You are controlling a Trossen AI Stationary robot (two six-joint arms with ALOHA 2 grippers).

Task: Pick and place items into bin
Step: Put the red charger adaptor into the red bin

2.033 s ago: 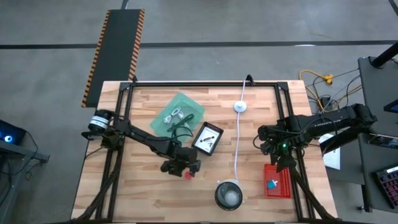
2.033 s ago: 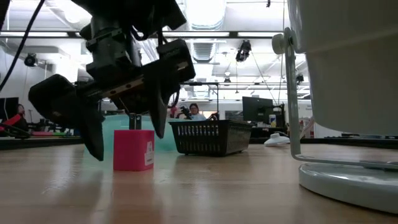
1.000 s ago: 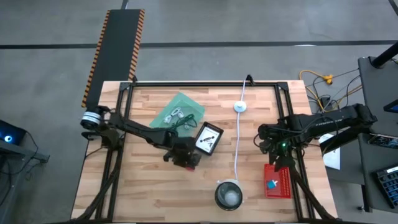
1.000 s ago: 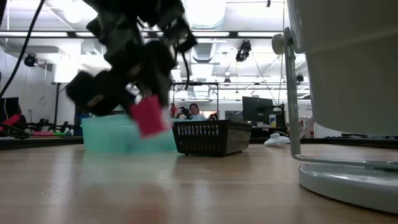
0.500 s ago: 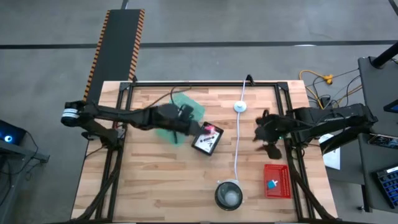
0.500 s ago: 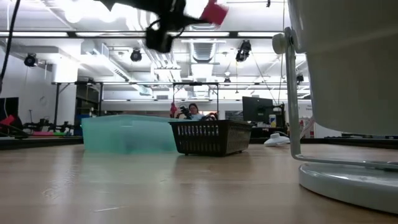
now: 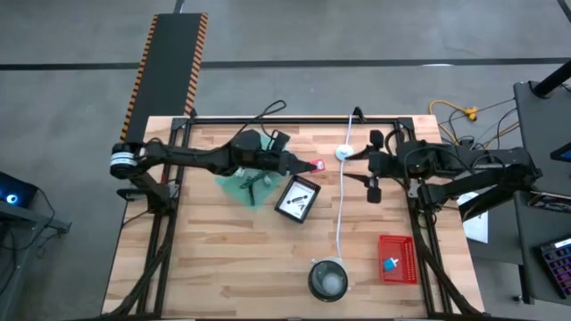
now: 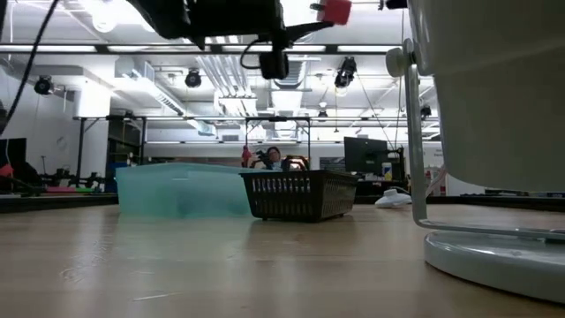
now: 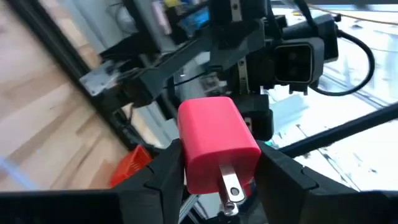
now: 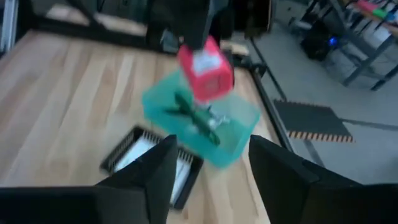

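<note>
A pink plug block [image 9: 217,140] with two metal prongs [image 9: 230,186] hangs high over the table's middle, and my left gripper [image 7: 308,165] is shut on it. The low view shows the block [image 8: 335,11] at the top of the picture. My right gripper [image 7: 373,165] stands open just right of the white cord, facing the block [image 10: 205,65] across a gap. The green bin [image 10: 199,127] rests on the table below my left arm, with a dark green stick and silvery pieces in it. My left gripper pinches the pink block by two opposite sides [image 9: 186,155] between its two fingers [image 9: 165,177]. The fingers lie level and come from the table's left. The block is lifted clear, high above the table, its prongs on the side facing the wrist camera.
A black tray of white cards [image 7: 297,198] lies next to the bin. The long white cord with its round puck [image 7: 343,153] runs from the far edge down to the grey bowl [image 7: 327,279]. A red basket [image 7: 397,259] sits near the right edge.
My left gripper has lifted the pink block off the table and carried it up, toward the far edge and the right, turning from pointing down to level. My right gripper has risen and swung toward the far edge, turning until it faces the block.
</note>
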